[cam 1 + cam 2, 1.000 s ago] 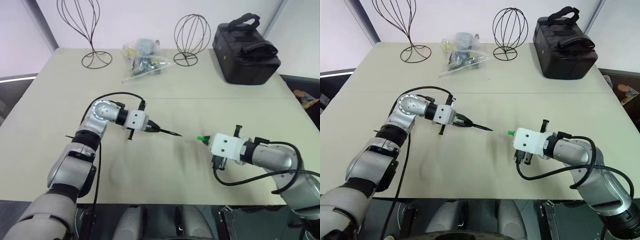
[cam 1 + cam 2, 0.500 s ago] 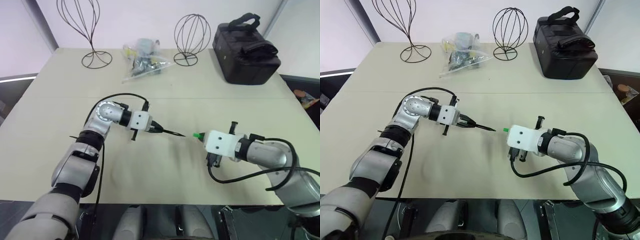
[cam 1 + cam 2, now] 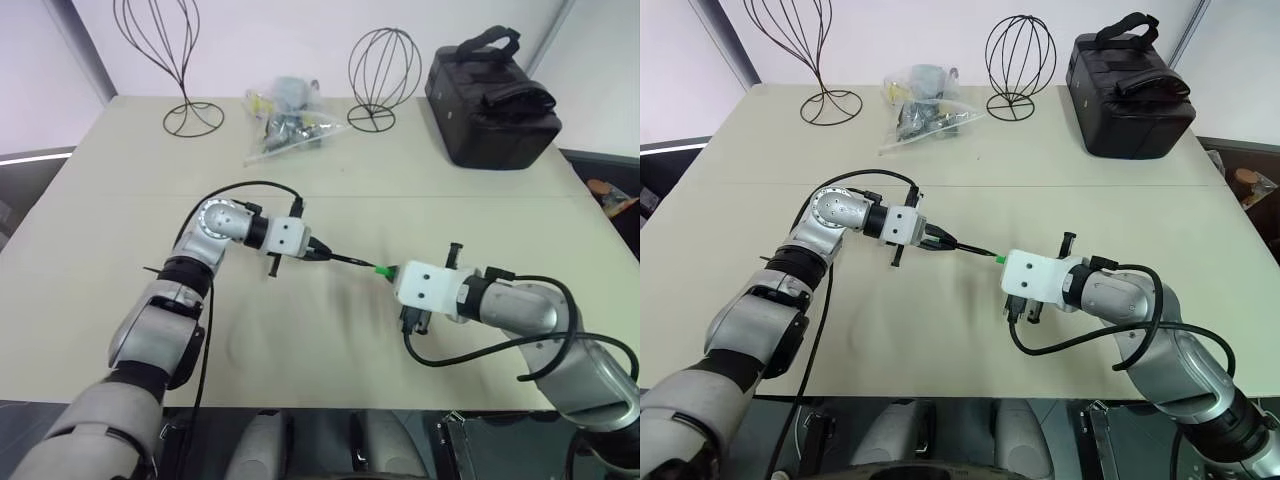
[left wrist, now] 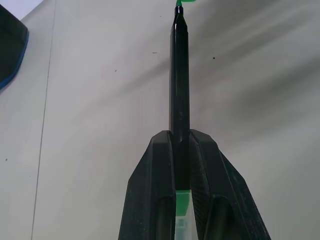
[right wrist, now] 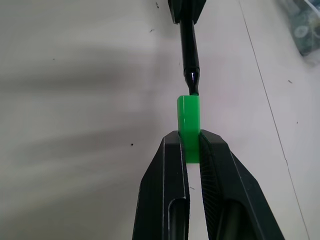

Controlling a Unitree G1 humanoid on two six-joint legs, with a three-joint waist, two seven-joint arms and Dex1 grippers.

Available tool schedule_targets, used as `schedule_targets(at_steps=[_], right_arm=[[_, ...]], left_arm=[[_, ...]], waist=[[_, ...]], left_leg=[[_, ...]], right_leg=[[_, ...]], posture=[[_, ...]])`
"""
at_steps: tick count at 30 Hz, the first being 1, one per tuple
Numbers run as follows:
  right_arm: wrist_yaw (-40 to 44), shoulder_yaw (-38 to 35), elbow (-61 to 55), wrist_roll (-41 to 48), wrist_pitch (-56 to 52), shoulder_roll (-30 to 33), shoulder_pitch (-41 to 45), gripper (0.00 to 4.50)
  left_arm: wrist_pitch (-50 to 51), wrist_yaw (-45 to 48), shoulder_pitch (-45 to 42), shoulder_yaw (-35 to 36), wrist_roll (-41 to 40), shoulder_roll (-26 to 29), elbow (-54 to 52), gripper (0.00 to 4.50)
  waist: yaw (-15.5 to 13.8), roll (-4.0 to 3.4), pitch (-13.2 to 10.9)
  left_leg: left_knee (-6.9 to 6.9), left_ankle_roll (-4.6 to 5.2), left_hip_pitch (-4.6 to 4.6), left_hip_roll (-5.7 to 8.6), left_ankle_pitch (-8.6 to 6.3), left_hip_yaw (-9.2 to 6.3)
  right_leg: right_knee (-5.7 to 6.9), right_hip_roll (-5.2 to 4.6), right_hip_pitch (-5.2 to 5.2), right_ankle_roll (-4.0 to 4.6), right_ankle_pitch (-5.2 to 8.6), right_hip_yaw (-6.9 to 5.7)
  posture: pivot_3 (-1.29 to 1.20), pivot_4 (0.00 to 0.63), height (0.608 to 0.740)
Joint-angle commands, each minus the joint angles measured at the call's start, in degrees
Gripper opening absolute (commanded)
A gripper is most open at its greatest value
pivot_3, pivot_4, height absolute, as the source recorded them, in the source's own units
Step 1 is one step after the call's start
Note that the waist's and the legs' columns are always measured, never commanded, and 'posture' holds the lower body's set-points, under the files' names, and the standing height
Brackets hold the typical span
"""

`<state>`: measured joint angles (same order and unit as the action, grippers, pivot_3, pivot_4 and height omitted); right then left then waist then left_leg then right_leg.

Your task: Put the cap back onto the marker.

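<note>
My left gripper clamps the marker by its back end, leaving the tip free toward three o'clock over mid-table. My right gripper pinches the green cap, mouth facing nine o'clock, so both line up. The tip sits at the mouth, perhaps barely inside.

One marker; one cap; two wire stands; one case; one pouch.
</note>
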<state>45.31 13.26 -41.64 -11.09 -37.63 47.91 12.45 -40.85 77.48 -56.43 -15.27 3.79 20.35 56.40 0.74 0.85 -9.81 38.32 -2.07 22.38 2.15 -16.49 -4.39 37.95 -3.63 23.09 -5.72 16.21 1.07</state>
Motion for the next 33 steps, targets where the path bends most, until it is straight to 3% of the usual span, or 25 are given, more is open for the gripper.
schedule_targets(at_steps=[1, 18, 33], right_arm=[[-0.53, 0.04, -2.53, -0.85, -0.18, -0.14, 0.78, 0.04], [0.26, -3.47, -1.89, 0.18, 0.95, 3.15, -1.69, 0.04], [-0.41, -1.84, -1.74, -0.20, 0.62, 1.13, -0.58, 0.04]], left_arm=[[-0.59, -0.03, -1.35, 0.12, -0.28, -0.01, -0.35, 0.00], [-0.43, 1.15, -0.38, 0.23, -0.53, 1.40, -1.14, 0.00], [0.20, 1.00, -0.70, 0.09, -0.65, 0.10, -1.78, 0.00]], waist=[[-0.01, 0.00, 0.00], [0.01, 0.00, 0.00], [-0.01, 0.00, 0.00]], left_leg=[[0.00, 0.00, 0.00, 0.00, 0.00, 0.00], [0.00, 0.00, 0.00, 0.00, 0.00, 0.00], [0.00, 0.00, 0.00, 0.00, 0.00, 0.00]], right_leg=[[0.00, 0.00, 0.00, 0.00, 0.00, 0.00], [0.00, 0.00, 0.00, 0.00, 0.00, 0.00], [0.00, 0.00, 0.00, 0.00, 0.00, 0.00]], posture=[[0.00, 0.150, 0.740], [0.00, 0.150, 0.740], [0.00, 0.150, 0.740]])
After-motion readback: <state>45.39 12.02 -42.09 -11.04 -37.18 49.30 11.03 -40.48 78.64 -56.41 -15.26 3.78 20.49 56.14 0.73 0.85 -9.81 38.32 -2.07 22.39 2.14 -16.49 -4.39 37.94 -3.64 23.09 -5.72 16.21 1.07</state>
